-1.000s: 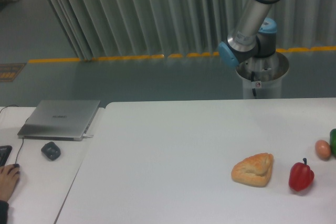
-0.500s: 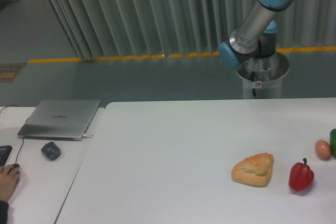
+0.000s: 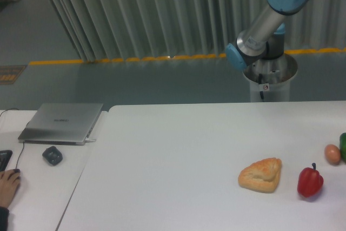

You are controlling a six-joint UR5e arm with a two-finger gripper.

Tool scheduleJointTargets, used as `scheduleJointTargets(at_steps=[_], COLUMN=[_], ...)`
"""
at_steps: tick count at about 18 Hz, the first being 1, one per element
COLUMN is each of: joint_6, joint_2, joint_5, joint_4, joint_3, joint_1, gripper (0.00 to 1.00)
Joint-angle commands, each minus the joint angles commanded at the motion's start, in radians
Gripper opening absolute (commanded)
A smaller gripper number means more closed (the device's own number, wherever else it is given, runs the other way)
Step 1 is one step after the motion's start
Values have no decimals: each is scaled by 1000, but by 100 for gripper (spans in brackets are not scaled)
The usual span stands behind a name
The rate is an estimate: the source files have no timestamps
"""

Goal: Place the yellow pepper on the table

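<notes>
presently, item by item. arm (image 3: 265, 22): only elbow and upper links are seen, above and behind the far right edge of the bench (image 3: 178, 155); the gripper is out of frame, so its opening and any load cannot be told. yellow pepper: not seen anywhere in this view; it may be carried out of frame or lie beyond the right edge, and which cannot be said.

step in hand, judged: the pepper is to be grasped or set down, and which cannot be said. either would be done well by a slow vertical descent, closing only once the fruit is between the fingers or releasing only once it is seated, since a lobed pepper is likely to roll.

occupied ground: bread pastry (image 3: 261, 175) and red pepper (image 3: 310, 182) near the front right corner, close together but apart; an egg (image 3: 332, 153) and a green item (image 3: 343, 145) at the right edge. open room: the whole left and middle of the bench lies bare, back to the far edge. beyond the left edge a separate desk holds a laptop (image 3: 60, 123) and mouse (image 3: 52, 155), with a person's hand (image 3: 7, 185) at its front edge.
</notes>
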Motion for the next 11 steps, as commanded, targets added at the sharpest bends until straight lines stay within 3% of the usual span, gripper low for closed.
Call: scheduleJointTargets(at_steps=[2, 6, 9, 11], joint_6=[0, 0, -20, -54], joint_2=[2, 0, 12, 29], joint_5=[0, 0, 9, 8], joint_4=[6, 6, -4, -58], joint_3=[-12, -8, 8, 18], joint_1=[8, 11, 6, 3], gripper=[72, 51, 51, 51])
